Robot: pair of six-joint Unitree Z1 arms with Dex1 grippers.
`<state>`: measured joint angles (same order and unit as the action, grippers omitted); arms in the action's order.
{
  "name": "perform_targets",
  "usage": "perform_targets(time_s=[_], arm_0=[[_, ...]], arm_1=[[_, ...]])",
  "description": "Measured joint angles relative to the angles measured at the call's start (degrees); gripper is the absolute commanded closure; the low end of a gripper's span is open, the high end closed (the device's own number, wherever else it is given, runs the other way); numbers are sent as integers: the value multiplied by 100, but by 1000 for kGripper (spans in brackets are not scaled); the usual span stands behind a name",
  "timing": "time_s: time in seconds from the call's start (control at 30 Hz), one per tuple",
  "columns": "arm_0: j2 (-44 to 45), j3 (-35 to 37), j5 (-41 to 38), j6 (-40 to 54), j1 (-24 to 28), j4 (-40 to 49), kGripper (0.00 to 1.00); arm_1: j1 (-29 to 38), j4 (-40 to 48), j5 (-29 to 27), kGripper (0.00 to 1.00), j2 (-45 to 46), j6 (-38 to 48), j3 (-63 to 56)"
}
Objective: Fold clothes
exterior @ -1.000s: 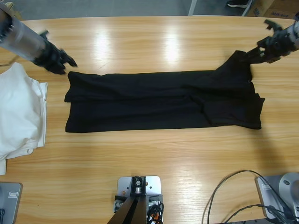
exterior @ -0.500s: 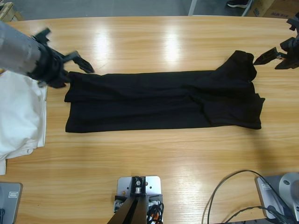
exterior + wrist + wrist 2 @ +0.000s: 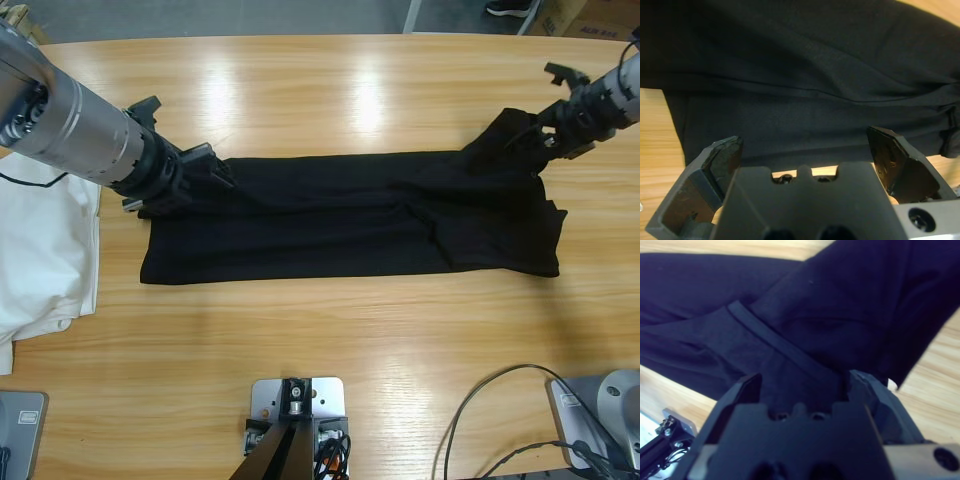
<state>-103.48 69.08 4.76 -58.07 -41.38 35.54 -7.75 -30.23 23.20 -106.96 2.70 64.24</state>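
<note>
Both pincers have closed in on the black shirt (image 3: 350,215) lying flat along the worktop (image 3: 330,330), the left pincer (image 3: 205,168) and right pincer (image 3: 545,125) spread over its ends, likely ready to grasp for folding.

High cam looked down at a slant across the desk (image 3: 330,90). Both wrist cams sat super close, peering past their claws at opposite ends of the same black shirt (image 3: 350,215), which filled both frames.

Left end effector (image 3: 205,165) jaws spread wide; right end effector (image 3: 545,125) jaws parted, low.
</note>
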Motion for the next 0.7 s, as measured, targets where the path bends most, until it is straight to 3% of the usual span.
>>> perform_targets(time_s=[0.27,0.6,0.63,0.7], arm_0=[[-100,17,-1,-64,-19,0,36],[-109,27,-1,-76,-19,0,32],[-109,27,-1,-76,-19,0,33],[-109,27,-1,-76,-19,0,33]], arm_1=[[0,88,-93,386,-250,0,-1],[60,-87,52,395,-216,0,-189],[104,-126,58,440,-206,0,-200],[198,-180,60,765,-202,0,-231]])
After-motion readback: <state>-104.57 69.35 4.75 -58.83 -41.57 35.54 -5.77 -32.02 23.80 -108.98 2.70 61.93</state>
